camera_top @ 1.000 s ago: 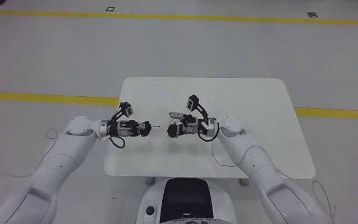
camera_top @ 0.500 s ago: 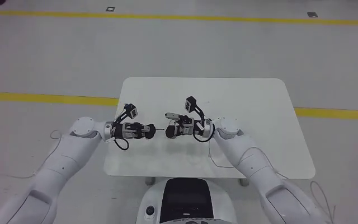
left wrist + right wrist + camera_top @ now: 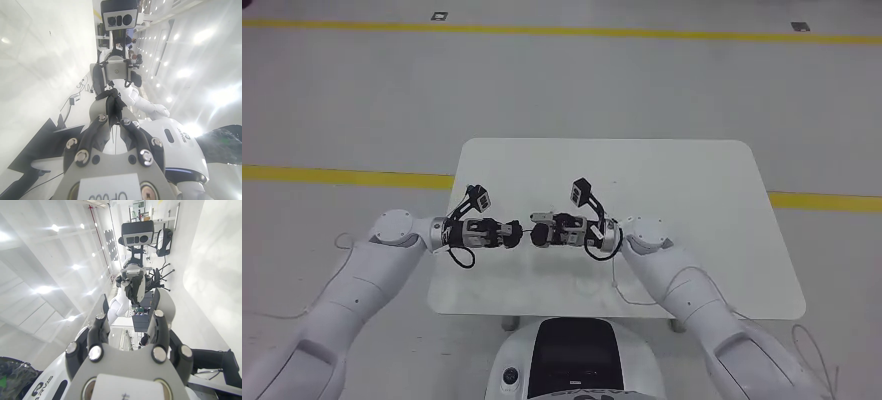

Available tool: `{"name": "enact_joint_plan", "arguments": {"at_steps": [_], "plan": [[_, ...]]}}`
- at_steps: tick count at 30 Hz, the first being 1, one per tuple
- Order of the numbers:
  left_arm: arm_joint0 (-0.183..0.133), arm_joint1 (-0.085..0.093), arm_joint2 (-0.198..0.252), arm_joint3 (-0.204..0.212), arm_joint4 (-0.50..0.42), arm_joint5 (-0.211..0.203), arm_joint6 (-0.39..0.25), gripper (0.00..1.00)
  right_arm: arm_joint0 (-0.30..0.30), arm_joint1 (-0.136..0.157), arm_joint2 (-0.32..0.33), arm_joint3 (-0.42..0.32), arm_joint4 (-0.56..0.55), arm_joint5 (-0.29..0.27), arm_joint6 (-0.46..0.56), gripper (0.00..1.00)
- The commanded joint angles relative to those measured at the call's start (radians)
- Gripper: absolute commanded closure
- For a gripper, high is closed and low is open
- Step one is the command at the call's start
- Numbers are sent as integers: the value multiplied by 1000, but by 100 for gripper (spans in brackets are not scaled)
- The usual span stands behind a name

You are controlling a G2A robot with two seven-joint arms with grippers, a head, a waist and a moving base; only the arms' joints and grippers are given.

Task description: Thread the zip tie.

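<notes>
Above the front middle of the white table (image 3: 682, 190), my two grippers face each other nose to nose. The left gripper (image 3: 510, 233) (image 3: 113, 108) is shut on the zip tie (image 3: 113, 132), a thin black strip that runs back between its fingers. The tie's tip (image 3: 526, 232) pokes out toward the right gripper (image 3: 540, 234). In the right wrist view the right gripper (image 3: 132, 296) stands open, its fingers (image 3: 160, 306) wide apart, and the left gripper (image 3: 134, 289) sits just beyond the gap. I see nothing held between the right fingers.
A thin cable (image 3: 625, 288) hangs from the right arm over the table's front edge. The right forearm lies low over the front part of the table. Yellow lines (image 3: 342, 176) cross the grey floor around it.
The left gripper has moved right and the right gripper left, closing the gap until their tips nearly meet. The left gripper keeps its hold on the zip tie.
</notes>
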Motion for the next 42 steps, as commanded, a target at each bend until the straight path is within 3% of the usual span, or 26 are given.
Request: {"name": "enact_joint_plan", "arguments": {"at_steps": [1, 10, 17, 29, 33, 40, 41, 42], "plan": [[0, 0, 0, 0, 0, 0, 0, 100, 0, 1, 0, 6, 0, -4, 1, 60], [0, 0, 0, 0, 0, 0, 0, 100, -3, 8, 8, 15, -2, -18, 7, 69], [0, 0, 0, 0, 0, 0, 0, 100, -5, 11, 9, 16, 3, -22, 9, 84], [0, 0, 0, 0, 0, 0, 0, 100, 2, 11, -2, 21, 2, -21, 7, 90], [0, 0, 0, 0, 0, 0, 0, 100, 2, 10, -5, 23, 10, -27, 8, 100], [0, 0, 0, 0, 0, 0, 0, 100, 2, 10, -9, 21, 12, -31, 9, 100], [0, 0, 0, 0, 0, 0, 0, 82, 1, 10, -9, 21, 14, -31, 9, 100], [0, 0, 0, 0, 0, 0, 0, 49, 1, 11, -9, 21, 15, -33, 9, 100]]}}
